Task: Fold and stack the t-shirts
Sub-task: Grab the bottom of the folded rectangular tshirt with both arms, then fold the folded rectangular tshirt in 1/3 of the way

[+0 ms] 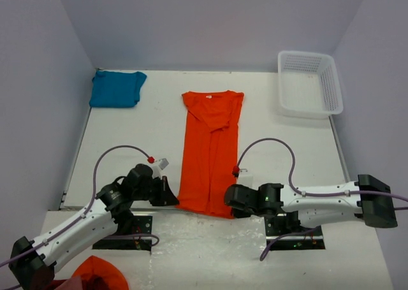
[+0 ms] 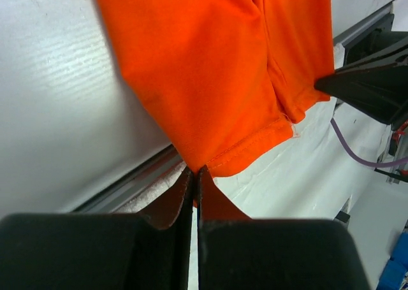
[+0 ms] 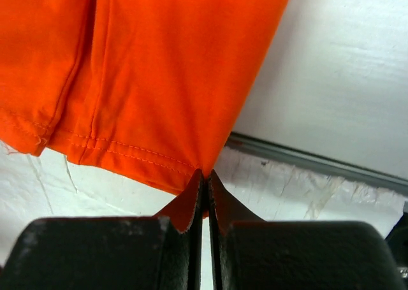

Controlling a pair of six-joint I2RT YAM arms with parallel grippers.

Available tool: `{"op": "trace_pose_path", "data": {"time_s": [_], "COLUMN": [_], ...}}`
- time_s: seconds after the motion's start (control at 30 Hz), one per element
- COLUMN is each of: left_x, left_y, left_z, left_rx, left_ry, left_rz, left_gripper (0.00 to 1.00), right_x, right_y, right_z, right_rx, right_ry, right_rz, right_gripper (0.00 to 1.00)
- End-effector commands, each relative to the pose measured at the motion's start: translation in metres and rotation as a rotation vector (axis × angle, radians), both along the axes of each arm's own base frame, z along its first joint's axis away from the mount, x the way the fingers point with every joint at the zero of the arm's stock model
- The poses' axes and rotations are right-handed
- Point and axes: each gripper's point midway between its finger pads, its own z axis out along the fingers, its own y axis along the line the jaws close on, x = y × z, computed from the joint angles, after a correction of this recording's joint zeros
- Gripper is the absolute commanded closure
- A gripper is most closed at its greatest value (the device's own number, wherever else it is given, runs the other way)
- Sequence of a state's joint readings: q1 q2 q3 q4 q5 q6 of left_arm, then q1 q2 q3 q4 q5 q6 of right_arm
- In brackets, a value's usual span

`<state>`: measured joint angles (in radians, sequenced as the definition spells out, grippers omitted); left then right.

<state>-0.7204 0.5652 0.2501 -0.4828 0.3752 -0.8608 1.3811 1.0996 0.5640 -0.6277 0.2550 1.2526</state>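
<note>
At the near hem of the orange t-shirt (image 1: 208,156), left gripper (image 2: 197,173) and right gripper (image 3: 204,175) each clamped a corner. Table (image 1: 140,143) bordered both long edges.

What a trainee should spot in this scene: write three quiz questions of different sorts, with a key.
1. True or false: the teal t-shirt lies apart from the orange t-shirt, off to its left.
2. The left gripper and right gripper are shut on the orange t-shirt's: A) collar B) near hem corners C) sleeves.
3. Fill in: the white basket stands at the far ____ corner of the table.
Key: 1 true; 2 B; 3 right.
</note>
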Motion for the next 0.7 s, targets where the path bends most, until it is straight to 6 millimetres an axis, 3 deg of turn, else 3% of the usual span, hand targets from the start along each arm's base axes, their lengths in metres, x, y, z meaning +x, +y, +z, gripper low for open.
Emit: {"op": "trace_pose_path", "data": {"time_s": [0.0,0.17,0.33,0.37,0.43,0.53,0.57,0.6,0.63,0.67], "left_x": [-0.012,-0.008,0.027,0.041,0.064,0.093,0.105,0.116,0.126,0.133], "left_y": [0.009,0.004,-0.001,-0.005,-0.017,-0.026,-0.033,-0.040,-0.046,-0.048], "left_z": [-0.002,0.016,0.048,0.070,0.094,0.108,0.128,0.126,0.141,0.143], "left_rx": [0.026,-0.015,0.041,0.031,0.042,0.110,0.094,0.119,0.112,0.130], "left_ry": [0.051,0.006,-0.127,-0.187,-0.259,-0.319,-0.365,-0.374,-0.406,-0.424], "left_rz": [0.021,0.021,0.049,0.066,0.060,0.064,0.070,0.061,0.065,0.063], "left_gripper": [1.00,1.00,1.00,1.00,1.00,1.00,1.00,1.00,1.00,1.00], "right_x": [-0.006,-0.010,0.007,0.017,0.031,0.060,0.073,0.082,0.089,0.103], "right_y": [-0.005,-0.003,-0.002,-0.005,-0.004,-0.008,-0.015,-0.010,-0.011,-0.017], "right_z": [0.008,0.020,0.047,0.051,0.064,0.081,0.084,0.091,0.093,0.094], "right_rx": [-0.054,-0.093,-0.088,-0.097,-0.087,-0.101,-0.127,-0.108,-0.106,-0.128], "right_ry": [-0.033,-0.072,-0.173,-0.192,-0.222,-0.278,-0.295,-0.311,-0.314,-0.328], "right_rz": [-0.047,-0.086,-0.113,-0.120,-0.134,-0.141,-0.141,-0.140,-0.141,-0.139], "right_gripper": [1.00,1.00,1.00,1.00,1.00,1.00,1.00,1.00,1.00,1.00]}}
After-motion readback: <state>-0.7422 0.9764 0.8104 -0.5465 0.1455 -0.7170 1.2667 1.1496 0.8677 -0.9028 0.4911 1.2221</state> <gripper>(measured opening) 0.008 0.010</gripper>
